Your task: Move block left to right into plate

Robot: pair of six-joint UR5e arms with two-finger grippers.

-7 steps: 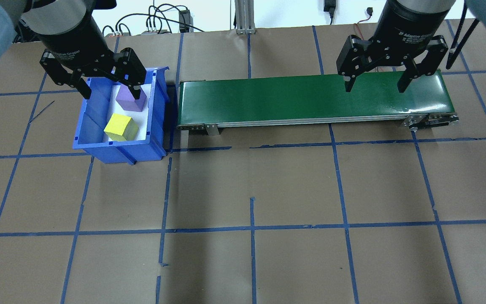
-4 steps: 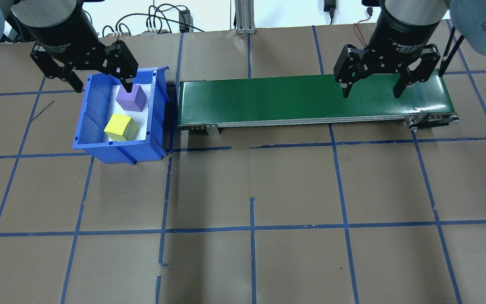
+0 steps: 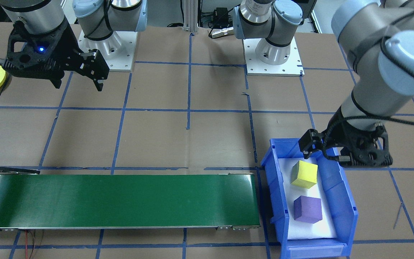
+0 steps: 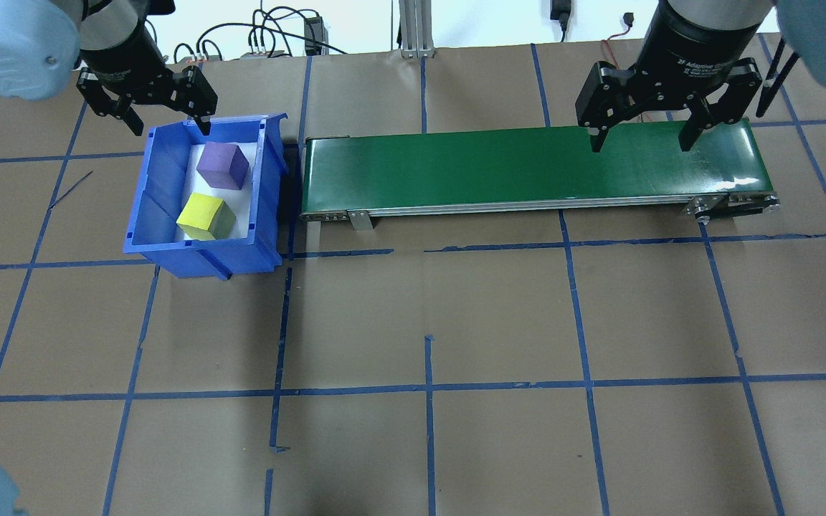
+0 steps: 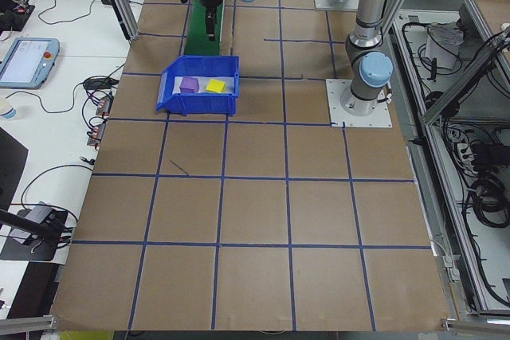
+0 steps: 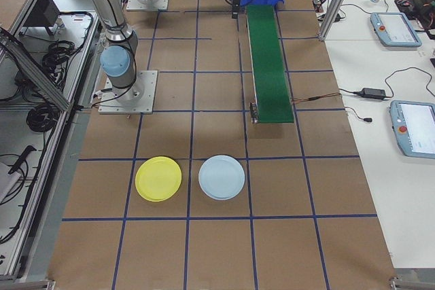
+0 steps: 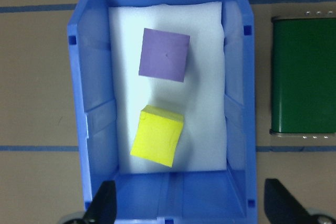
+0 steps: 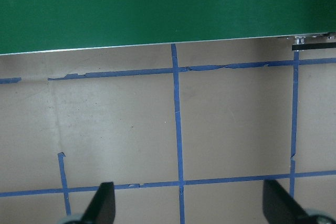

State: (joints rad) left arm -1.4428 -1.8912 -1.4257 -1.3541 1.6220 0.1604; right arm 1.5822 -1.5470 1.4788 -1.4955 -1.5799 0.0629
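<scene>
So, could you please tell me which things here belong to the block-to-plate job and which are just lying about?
Job: purple block, yellow block, bin, conveyor, yellow plate, left tool, right tool.
Lying about: pale blue plate, cables.

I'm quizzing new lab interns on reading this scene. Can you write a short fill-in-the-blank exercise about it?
1. The purple foam cube and the yellow foam cube both lie inside the blue plastic ____.
2. Both blocks rest on a ____ foam pad.
3. The long green conveyor belt carries ____ blocks.
4. The open right hand holds ____.

Missing words: bin; white; no; nothing
</scene>
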